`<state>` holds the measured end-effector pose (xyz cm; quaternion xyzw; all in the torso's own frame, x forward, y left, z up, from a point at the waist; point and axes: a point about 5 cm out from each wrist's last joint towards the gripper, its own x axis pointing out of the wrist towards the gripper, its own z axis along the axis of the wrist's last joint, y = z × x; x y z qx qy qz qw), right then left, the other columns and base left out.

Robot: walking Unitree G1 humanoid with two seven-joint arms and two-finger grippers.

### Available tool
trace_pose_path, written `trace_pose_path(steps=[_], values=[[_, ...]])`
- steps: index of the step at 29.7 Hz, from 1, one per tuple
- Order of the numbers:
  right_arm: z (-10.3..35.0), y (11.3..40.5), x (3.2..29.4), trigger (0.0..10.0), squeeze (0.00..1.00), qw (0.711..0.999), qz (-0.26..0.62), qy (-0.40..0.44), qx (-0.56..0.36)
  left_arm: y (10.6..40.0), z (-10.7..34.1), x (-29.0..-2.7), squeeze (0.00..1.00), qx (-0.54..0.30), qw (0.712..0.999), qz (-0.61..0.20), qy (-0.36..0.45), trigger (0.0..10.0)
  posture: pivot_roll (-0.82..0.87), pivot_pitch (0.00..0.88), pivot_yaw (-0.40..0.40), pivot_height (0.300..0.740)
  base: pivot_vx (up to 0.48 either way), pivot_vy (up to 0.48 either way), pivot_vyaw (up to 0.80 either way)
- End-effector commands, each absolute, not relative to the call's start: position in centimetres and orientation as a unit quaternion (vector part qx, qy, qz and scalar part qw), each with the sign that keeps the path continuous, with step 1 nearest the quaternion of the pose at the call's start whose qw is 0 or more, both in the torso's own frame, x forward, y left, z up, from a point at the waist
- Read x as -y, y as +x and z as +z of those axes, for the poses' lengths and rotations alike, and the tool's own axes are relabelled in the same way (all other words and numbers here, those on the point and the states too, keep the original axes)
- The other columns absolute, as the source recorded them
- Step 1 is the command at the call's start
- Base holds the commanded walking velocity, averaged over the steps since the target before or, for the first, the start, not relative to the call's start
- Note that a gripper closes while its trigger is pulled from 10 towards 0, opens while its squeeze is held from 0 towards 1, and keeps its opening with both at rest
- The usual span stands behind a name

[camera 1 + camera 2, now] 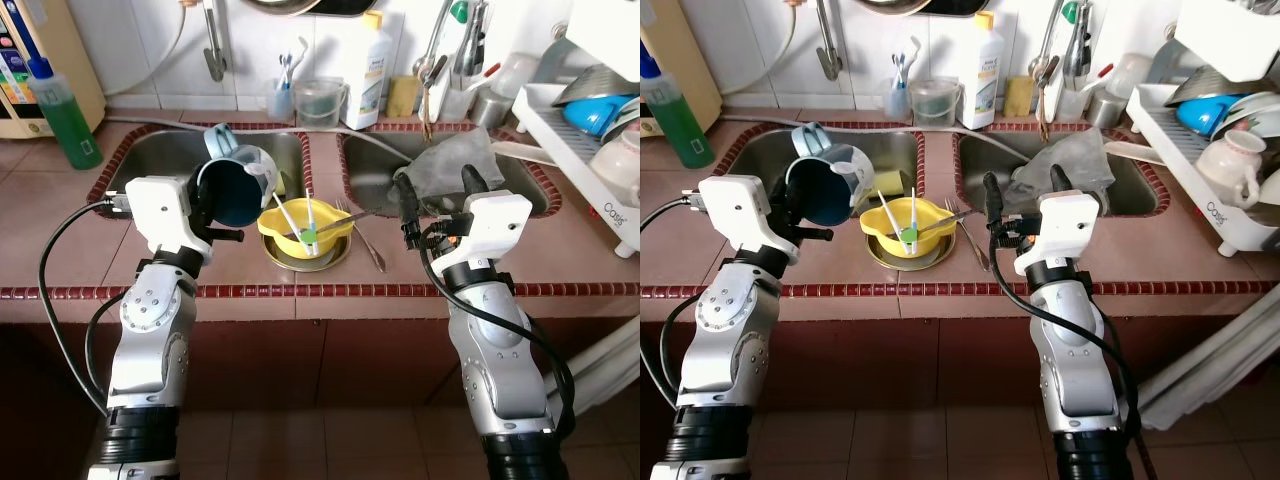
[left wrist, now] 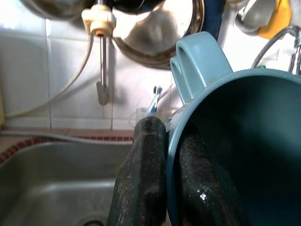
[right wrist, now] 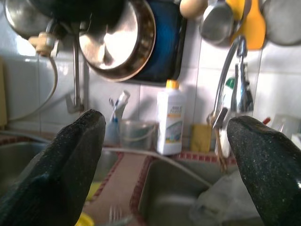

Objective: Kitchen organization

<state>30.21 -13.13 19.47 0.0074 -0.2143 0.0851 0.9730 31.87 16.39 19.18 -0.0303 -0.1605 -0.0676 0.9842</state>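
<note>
Kitchen counter (image 1: 60, 215), twin sinks (image 1: 165, 155). Between them: yellow bowl (image 1: 300, 228) on a plate. My left gripper (image 1: 215, 205) pinches a teal mug's (image 1: 232, 185) rim, mug tipped, above the left sink's edge. My right gripper (image 1: 437, 190): fingers wide apart, empty, over a clear plastic bag.

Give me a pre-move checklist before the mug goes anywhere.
1. Left end effector grips the blue mug by its rim, one finger inside, one outside: ok.
2. Mug empty: ok; it is tipped on its side.
3. Right end effector open and free: ok.
4. Yellow bowl beside the mug holds utensils; path over it: not ok.
5. Room in the dish rack: cannot tell.
</note>
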Motion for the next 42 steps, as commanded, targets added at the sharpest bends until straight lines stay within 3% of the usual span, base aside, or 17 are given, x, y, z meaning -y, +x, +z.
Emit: trace_pose_path(steps=[1, 23, 32, 42], values=[[19.6, 30.1, 13.3, 10.0, 0.00, 0.972, 0.084, 0.008, 0.220, 32.1, 19.7, -16.1, 0.00, 0.164, 0.983, -0.073, -0.025, 10.0, -0.07, 0.000, -0.001, 0.740, 0.480, 0.000, 0.00], [19.9, 30.1, 13.2, 10.0, 0.00, 0.971, 0.101, 0.012, 0.217, 32.4, 19.7, -16.2, 0.00, 0.149, 0.986, -0.062, -0.026, 10.0, -0.07, 0.009, -0.008, 0.740, 0.470, 0.000, 0.00], [18.9, 28.6, 12.0, 10.0, 0.00, 0.971, 0.148, 0.008, 0.188, 32.7, 19.7, -16.5, 0.00, 0.127, 0.990, -0.067, -0.013, 10.0, -0.08, 0.027, -0.003, 0.740, 0.000, 0.000, 0.00], [17.8, 26.8, 11.1, 10.0, 0.00, 0.971, 0.195, 0.025, 0.137, 33.4, 19.7, -18.1, 0.00, 0.093, 0.992, -0.056, 0.063, 10.0, -0.10, 0.055, 0.010, 0.740, 0.000, 0.000, 0.00]])
